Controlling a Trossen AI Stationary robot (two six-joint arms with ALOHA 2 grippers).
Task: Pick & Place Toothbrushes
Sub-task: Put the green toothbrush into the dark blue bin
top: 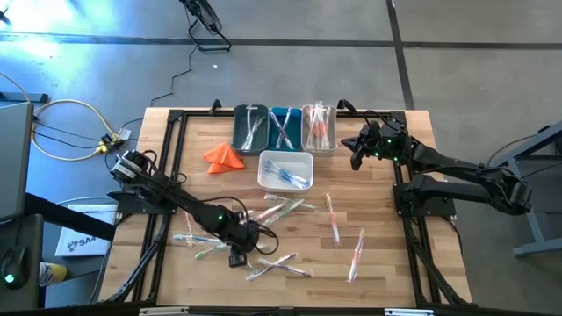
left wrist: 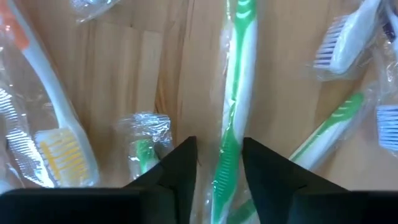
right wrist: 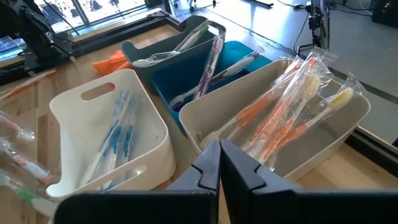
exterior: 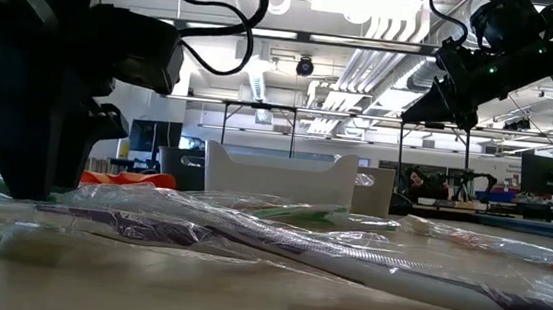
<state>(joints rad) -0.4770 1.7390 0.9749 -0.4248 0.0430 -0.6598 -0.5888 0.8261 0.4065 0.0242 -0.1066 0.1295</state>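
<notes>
Toothbrush: green-and-white plastic toothbrush (left wrist: pixel 235 106) in crinkly clear wrapper, long axis running between the fingers.
Left gripper (left wrist: pixel 217 168): fingers apart, straddling its handle.
Right gripper (right wrist: pixel 219 163): pressed together, empty.

Wooden table (top: pixel 386 272); wrapped toothbrushes (top: pixel 356 254) scattered; four bins (top: pixel 285 171); seemingly an orange cloth (top: pixel 224 157).

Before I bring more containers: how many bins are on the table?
4. Three stand in a row at the far edge: a grey-green bin, a blue bin and a pale bin. A white bin sits just in front of them. None seems hidden.
</notes>
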